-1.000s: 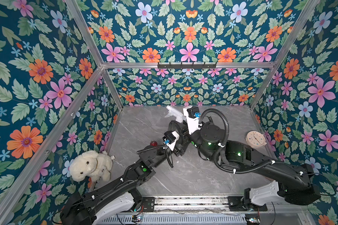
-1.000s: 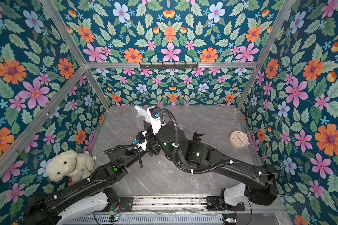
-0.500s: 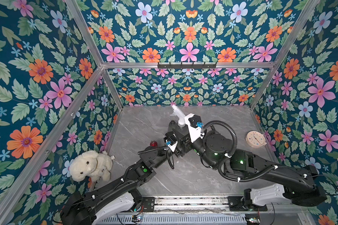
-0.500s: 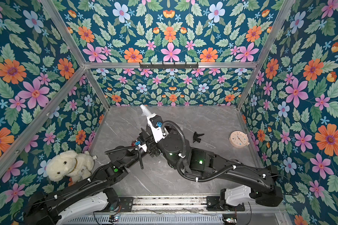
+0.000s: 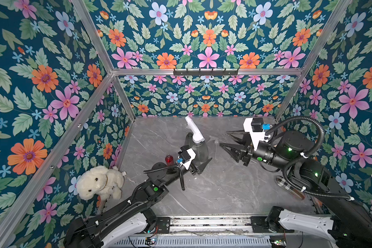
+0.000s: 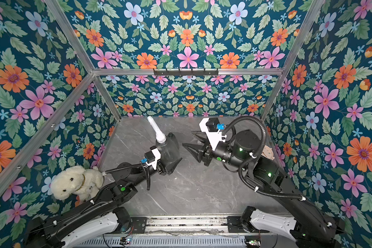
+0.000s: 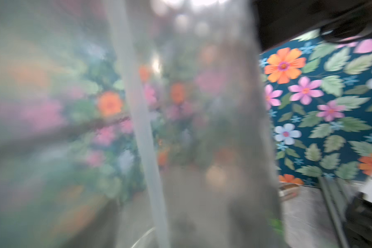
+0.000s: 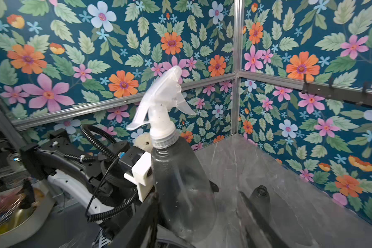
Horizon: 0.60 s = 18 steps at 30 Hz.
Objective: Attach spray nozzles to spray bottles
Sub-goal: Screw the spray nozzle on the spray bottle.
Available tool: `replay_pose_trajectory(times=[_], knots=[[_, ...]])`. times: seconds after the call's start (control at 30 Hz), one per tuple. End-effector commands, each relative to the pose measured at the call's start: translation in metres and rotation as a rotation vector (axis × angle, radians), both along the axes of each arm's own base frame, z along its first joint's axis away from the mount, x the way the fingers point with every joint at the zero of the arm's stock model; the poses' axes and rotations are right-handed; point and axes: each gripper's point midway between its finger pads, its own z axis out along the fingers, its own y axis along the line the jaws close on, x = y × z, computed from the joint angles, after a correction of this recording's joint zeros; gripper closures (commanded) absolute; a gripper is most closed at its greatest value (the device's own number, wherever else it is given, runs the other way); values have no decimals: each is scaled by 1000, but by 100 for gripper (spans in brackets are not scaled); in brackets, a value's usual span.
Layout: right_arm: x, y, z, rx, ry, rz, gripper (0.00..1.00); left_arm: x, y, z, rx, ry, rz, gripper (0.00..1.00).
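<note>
A smoky-grey spray bottle (image 5: 200, 151) stands upright near the table's middle, with a whitish trigger spray nozzle (image 5: 194, 131) seated on its neck. My left gripper (image 5: 199, 160) is shut on this bottle's lower body. In the left wrist view the bottle (image 7: 202, 128) fills the picture and its dip tube (image 7: 142, 128) shows inside. My right gripper (image 5: 223, 139) hangs open to the right of the bottle, apart from it and holding nothing. A second grey bottle (image 8: 260, 195) without a nozzle stands just behind. A small red bottle (image 5: 169, 159) stands left of my left gripper.
A plush dog (image 5: 99, 182) sits at the left wall. A round pale disc (image 6: 268, 152) lies by the right wall behind my right arm. A plaid object (image 5: 288, 186) lies under that arm. A hook rail (image 5: 205, 72) runs along the back wall.
My right gripper has let go of the whitish nozzle, opened, and drawn back to the right. The nozzle stays on the bottle. My left gripper keeps hold of the bottle.
</note>
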Motion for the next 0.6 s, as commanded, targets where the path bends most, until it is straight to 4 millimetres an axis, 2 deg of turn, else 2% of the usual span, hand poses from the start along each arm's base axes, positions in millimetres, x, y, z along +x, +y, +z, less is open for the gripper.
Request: replay_pose_trajectory(times=[0.0, 0.23, 0.57], knots=[[-43, 10, 3, 4, 47, 351, 41, -25, -8, 0, 14, -9, -171, 100], [-30, 29, 3, -39, 46, 406, 41, -42, -14, -4, 43, 6, -297, 100], [-30, 43, 6, -16, 65, 484, 44, -39, -19, -9, 63, 21, -314, 100]])
